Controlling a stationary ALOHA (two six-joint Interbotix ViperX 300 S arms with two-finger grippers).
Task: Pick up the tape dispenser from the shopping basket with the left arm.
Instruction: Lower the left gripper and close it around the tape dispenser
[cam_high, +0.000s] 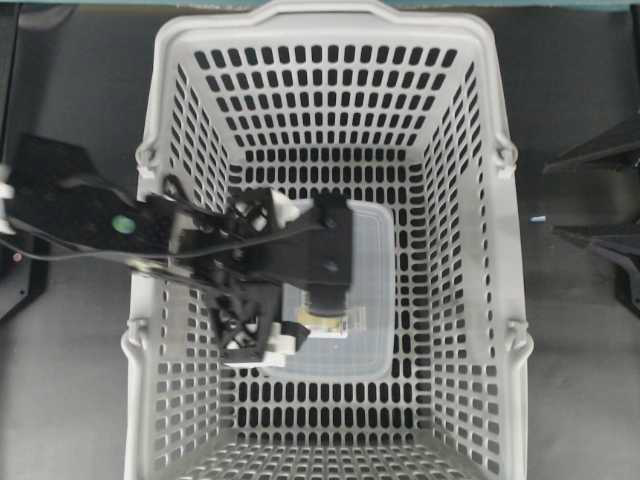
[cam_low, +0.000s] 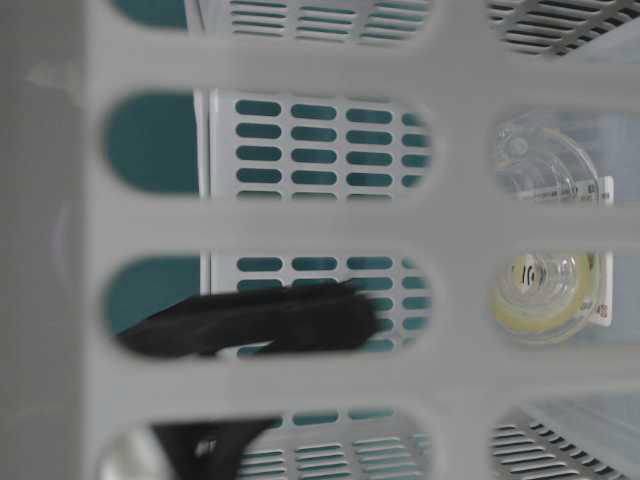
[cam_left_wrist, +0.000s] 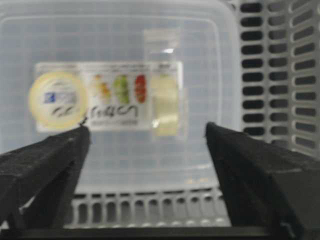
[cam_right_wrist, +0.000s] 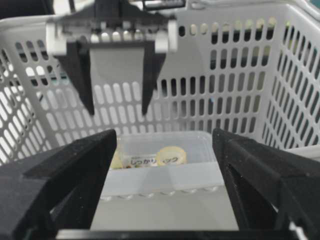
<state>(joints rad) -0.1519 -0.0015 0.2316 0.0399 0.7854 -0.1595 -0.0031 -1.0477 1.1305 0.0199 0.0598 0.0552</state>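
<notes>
So here we've got the shopping basket (cam_high: 330, 60) sitting in the middle of the overhead view, and the left arm (cam_high: 150, 225) reaching in over its left wall. Down on the basket floor there's a big translucent box (cam_high: 375, 300), and the tape dispenser (cam_high: 330, 322) is lying flat on top of that box's lid, on its white card.

From the left wrist view we can see it nicely: the cream tape roll sits at the left end of the card, with printed colour blobs and some writing in the middle. The left gripper (cam_left_wrist: 147, 165) hangs above it with both black fingers (cam_left_wrist: 45, 165) spread wide, nothing between them, and no contact with the dispenser or the box as far as we can tell. The roll sits just beyond the tip of the finger on the left in that view.

The right gripper (cam_right_wrist: 165, 185) is outside the basket, off to the right side, jaws also wide apart and holding nothing. Its camera looks across into the basket at the other gripper, which points down over the box.

The table-level view is mostly blocked by the basket wall; through the slots we think we're seeing the roll and its clear housing, but it's pretty blurry.
</notes>
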